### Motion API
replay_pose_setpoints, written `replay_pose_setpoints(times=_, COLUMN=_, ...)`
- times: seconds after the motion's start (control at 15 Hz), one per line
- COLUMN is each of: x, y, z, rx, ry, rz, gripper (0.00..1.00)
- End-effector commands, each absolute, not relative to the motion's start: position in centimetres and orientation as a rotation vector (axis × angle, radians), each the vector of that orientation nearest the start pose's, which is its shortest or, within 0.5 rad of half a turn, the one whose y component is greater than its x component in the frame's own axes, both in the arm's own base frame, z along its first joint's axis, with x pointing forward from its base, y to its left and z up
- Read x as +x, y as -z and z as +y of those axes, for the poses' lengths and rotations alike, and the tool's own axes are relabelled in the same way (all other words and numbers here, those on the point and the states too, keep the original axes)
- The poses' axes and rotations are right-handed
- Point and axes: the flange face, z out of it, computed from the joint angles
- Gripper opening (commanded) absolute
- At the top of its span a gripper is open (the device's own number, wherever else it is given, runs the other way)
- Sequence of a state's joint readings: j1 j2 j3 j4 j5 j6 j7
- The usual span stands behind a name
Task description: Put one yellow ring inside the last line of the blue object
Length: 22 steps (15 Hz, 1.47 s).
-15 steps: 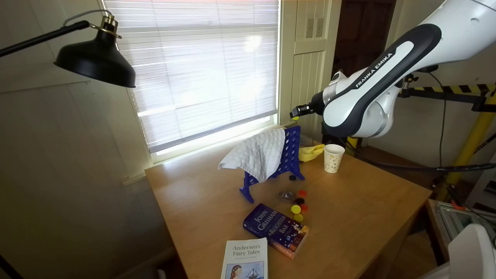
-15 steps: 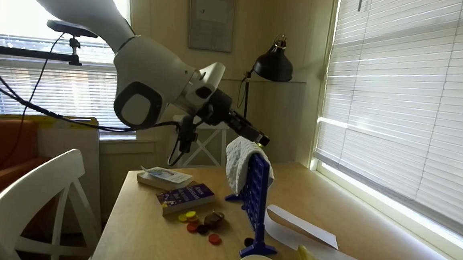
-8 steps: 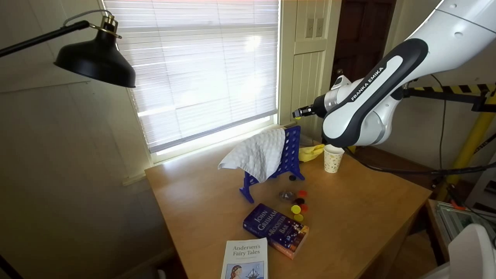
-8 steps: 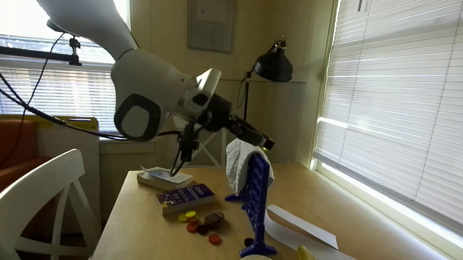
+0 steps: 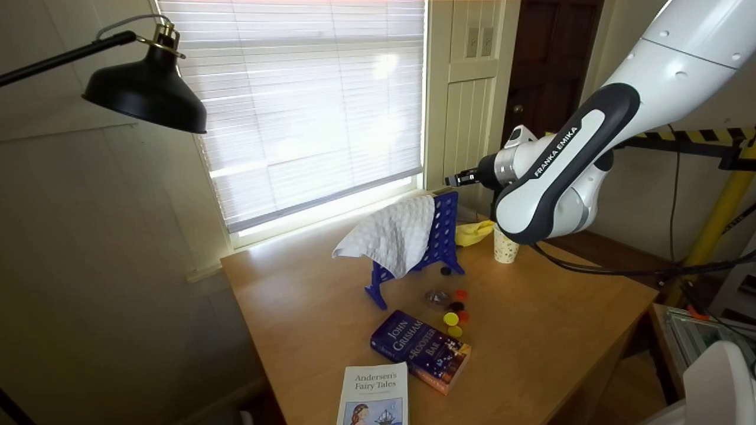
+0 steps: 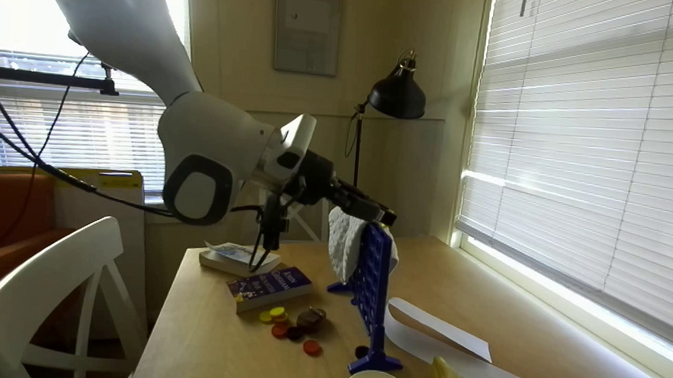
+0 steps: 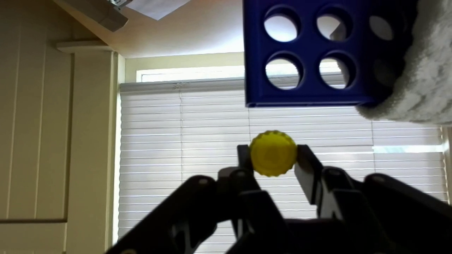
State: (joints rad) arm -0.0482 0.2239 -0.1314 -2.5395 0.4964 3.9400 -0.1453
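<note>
Jaws sit lower over the end of the blue rack (image 7: 309,47) than a second ago, and the arm (image 5: 558,156) dips with them in both exterior views. Clasped by its edges between them is the yellow ring (image 7: 273,153), held apart from the rack. I read the drop as the last of the approach, with the insertion yet to come. In the wrist view, which seems upside down, the rack lies between twelve and one o'clock of the ring; the ring is almost in line with the outermost column of holes (image 7: 282,47), probably the task's last line, so a slight sideways trim may do. Whether it hangs directly over the rack I cannot tell.

The ring is bright, with a scalloped rim and a faint inner circle; no see-through hole shows. Its face looks roughly parallel to the rack's, which should help it slide in. The rack is dark-blue plastic, pierced by round holes and standing on splayed feet. A nubbly white cloth (image 7: 430,70) drapes over it at two o'clock of the ring and might snag. In an exterior view, two yellow discs (image 5: 451,319) lie on the wooden bench (image 5: 331,307) at six o'clock of the jaws.
</note>
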Motion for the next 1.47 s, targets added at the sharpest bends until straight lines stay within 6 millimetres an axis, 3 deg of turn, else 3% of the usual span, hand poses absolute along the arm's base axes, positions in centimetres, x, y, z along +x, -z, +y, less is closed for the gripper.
replay_pose_setpoints(times=0.0, x=46.4, y=-32.3, z=-15.1, rx=-2.782, ry=1.849, rz=0.827, gripper=0.11)
replay_pose_setpoints(times=1.4, x=46.8, y=-30.8, z=-15.1, rx=-2.794, ry=1.907, rz=0.76, gripper=0.11)
